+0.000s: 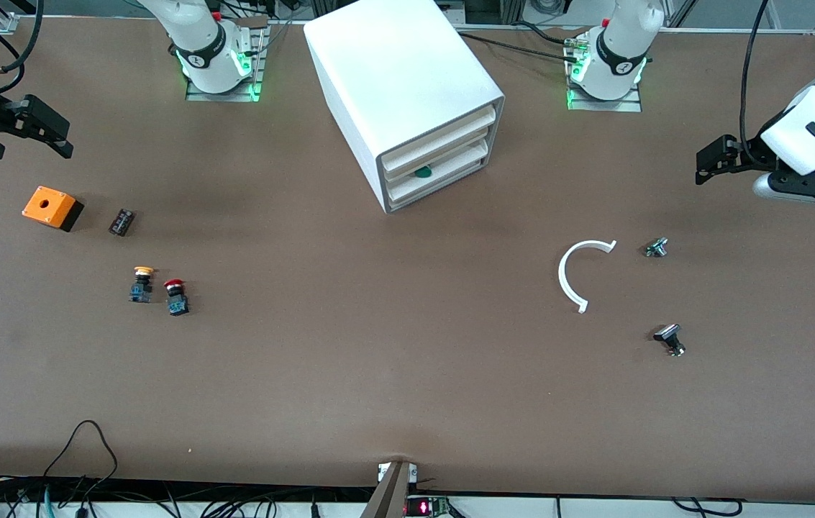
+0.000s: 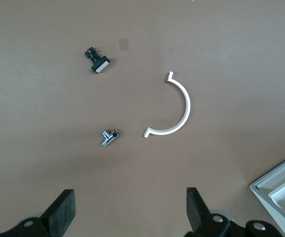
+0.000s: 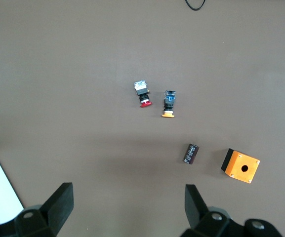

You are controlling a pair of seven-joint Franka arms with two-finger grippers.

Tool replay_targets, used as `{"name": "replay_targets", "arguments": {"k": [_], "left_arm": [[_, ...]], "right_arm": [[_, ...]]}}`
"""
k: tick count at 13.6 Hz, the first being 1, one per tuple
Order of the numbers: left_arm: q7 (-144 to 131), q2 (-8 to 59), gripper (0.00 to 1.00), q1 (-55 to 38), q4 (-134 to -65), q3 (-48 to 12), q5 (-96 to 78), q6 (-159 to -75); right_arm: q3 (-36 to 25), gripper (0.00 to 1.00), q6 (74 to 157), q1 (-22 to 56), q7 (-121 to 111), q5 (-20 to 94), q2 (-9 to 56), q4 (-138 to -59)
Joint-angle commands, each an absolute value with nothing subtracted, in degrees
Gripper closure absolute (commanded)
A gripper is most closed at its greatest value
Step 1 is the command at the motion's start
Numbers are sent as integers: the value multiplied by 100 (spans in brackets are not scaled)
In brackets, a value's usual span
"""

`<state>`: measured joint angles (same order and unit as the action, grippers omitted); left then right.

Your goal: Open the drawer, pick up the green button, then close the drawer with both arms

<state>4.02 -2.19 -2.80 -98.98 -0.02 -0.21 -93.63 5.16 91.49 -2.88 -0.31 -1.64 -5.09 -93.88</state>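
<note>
The white cabinet (image 1: 393, 79) stands at the table's middle, close to the arms' bases, with its two drawers pushed in. The lowest drawer (image 1: 443, 185) is shut. A green button cap (image 1: 422, 172) peeks out just above the lowest drawer's front; its body is hidden. My left gripper (image 1: 720, 162) hovers open and empty over the left arm's end of the table; the left wrist view shows its gripper (image 2: 131, 212) with jaws wide apart. My right gripper (image 1: 33, 144) hovers open and empty over the right arm's end; the right wrist view shows its gripper (image 3: 127, 205).
A white C-shaped piece (image 1: 580, 273), a small metal part (image 1: 656, 247) and a black part (image 1: 670, 338) lie below the left gripper. An orange box (image 1: 52, 207), a black cylinder (image 1: 121, 221), a yellow-capped button (image 1: 141, 283) and a red-capped button (image 1: 176, 296) lie below the right gripper.
</note>
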Motion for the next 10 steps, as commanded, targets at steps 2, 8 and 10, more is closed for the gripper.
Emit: {"name": "replay_targets", "arguments": {"k": [2, 8, 10], "left_arm": [[325, -141, 1, -316, -9712, 18, -79, -9229], [325, -141, 1, -308, -9712, 18, -79, -9229], [334, -141, 1, -308, -9712, 18, -79, -9211]], "right_arm": [[554, 0, 9009, -325, 62, -140, -431, -9211], [554, 0, 9070, -325, 123, -123, -405, -9413], [536, 0, 9070, -343, 52, -106, -352, -9475]]}}
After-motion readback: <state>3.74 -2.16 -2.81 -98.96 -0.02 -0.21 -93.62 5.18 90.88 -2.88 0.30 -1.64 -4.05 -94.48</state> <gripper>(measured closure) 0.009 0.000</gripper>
